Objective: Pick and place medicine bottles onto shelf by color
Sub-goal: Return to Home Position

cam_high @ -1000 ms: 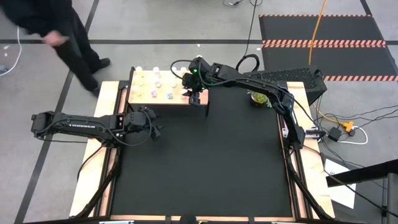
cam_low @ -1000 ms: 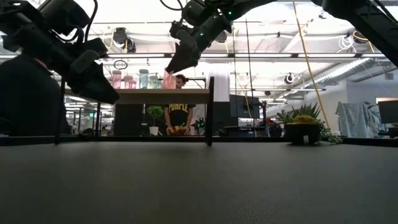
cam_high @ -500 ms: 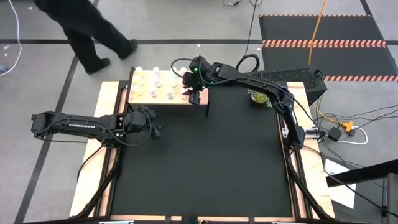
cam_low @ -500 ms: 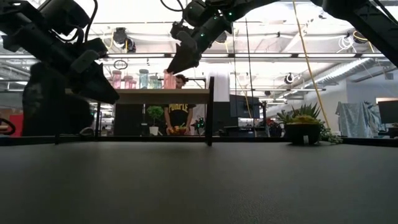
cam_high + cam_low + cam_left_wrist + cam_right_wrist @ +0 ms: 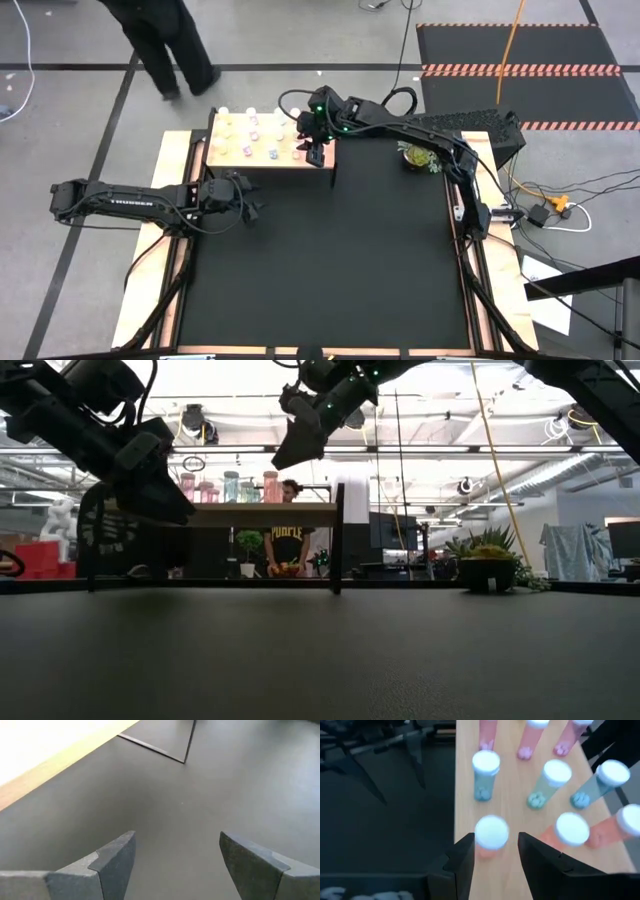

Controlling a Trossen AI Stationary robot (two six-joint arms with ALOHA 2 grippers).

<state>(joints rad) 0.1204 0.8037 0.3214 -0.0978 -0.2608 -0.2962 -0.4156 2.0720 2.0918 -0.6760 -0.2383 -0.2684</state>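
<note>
**Both grippers open, bottles standing on the shelf**

From my console, the black table (image 5: 340, 270) carries the shelf (image 5: 232, 160) at one edge, toward the left arm's side. The left gripper (image 5: 250, 210) hangs over the mat just in front of the shelf, fingers spread around nothing. The right gripper (image 5: 314, 150) hovers above the shelf's right end, fingers apart and gripping nothing. The medicine bottles (image 5: 556, 774) stand upright in rows on the board. One orange bottle (image 5: 491, 835) sits below the right gripper, clear of its fingers.
</note>
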